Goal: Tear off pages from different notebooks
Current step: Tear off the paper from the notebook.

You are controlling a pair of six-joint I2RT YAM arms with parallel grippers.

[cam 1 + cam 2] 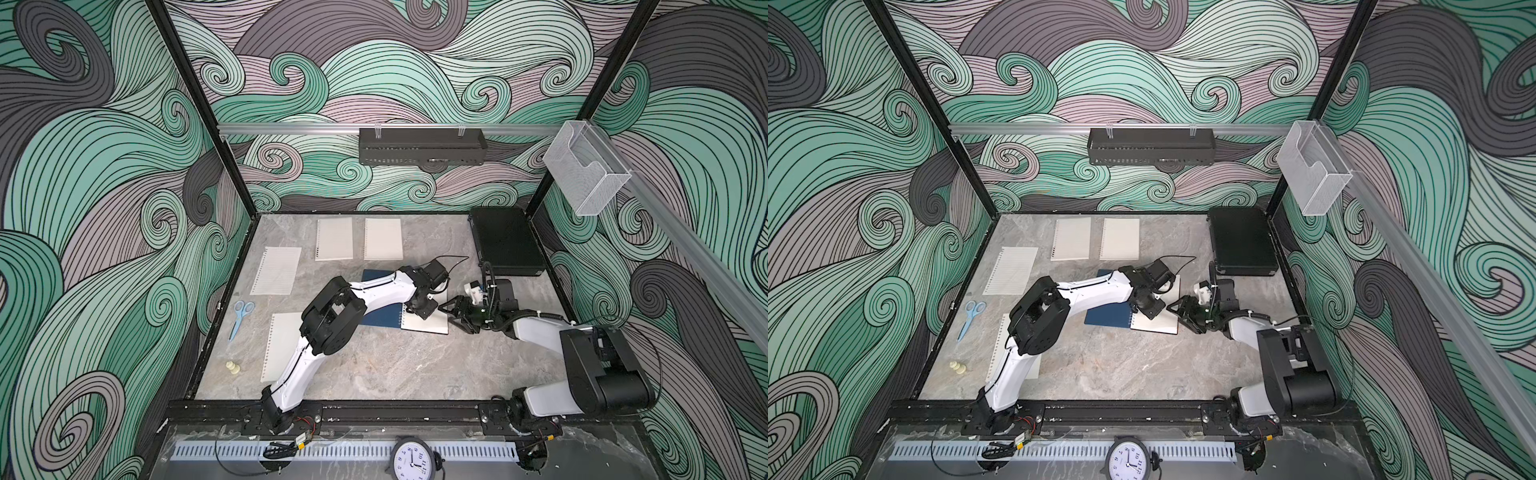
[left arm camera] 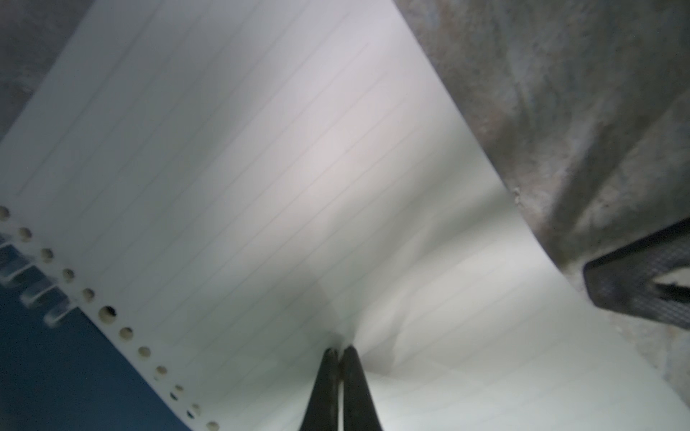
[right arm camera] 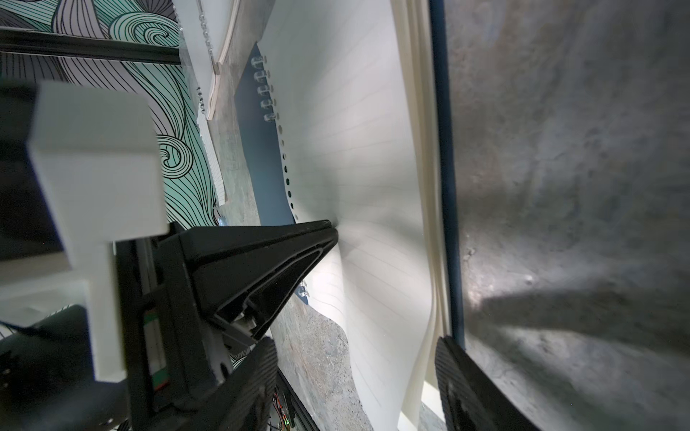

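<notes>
Currently mid-tear: left gripper (image 2: 339,352) jaws pressed together, pinching the white lined page (image 2: 261,168) of the dark-blue-cover wire-spiral notebook (image 1: 380,318), just below frame centre. Right gripper (image 3: 356,343) jaws spread around its outer edge. Next, probably: clamp notebook, pull remaining holes off coil (image 2: 35,283).

We count 1 blue-covered notebook (image 1: 380,318); 4 other punched paper rectangles (image 1: 276,270) (image 1: 334,239) (image 1: 383,239) (image 1: 278,349), pads or loose pages we cannot tell: 1 lined, 3 plain; 1 scissors (image 1: 241,318); 2 small cream pieces (image 1: 232,368); 1 black case (image 1: 507,241); 1 clock (image 1: 413,459); 1 black basket (image 1: 422,145); 1 clear holder (image 1: 582,174).
</notes>
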